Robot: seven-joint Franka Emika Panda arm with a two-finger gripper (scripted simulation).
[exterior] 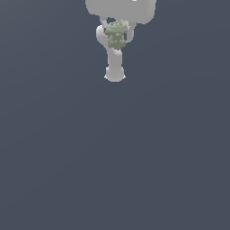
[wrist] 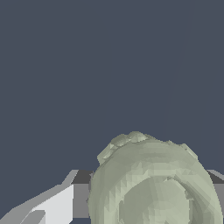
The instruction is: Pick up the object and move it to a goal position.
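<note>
The object [exterior: 116,36] is a small pale olive-green knobbly lump near the top middle of the exterior view. My white gripper [exterior: 117,39] is shut on the object, with a finger on each side and the hand body above it. In the wrist view the object [wrist: 153,183] fills the lower middle, showing a rounded ridged top. One grey-white finger [wrist: 57,205] presses in from one side, and a sliver of the other finger [wrist: 216,177] shows on the opposite side. The object's lower part is cut off by the frame edge.
White arm links [exterior: 114,67] show behind and below the held object in the exterior view. All around is a plain dark blue-grey surface [exterior: 115,157]. No marker or other object shows in either view.
</note>
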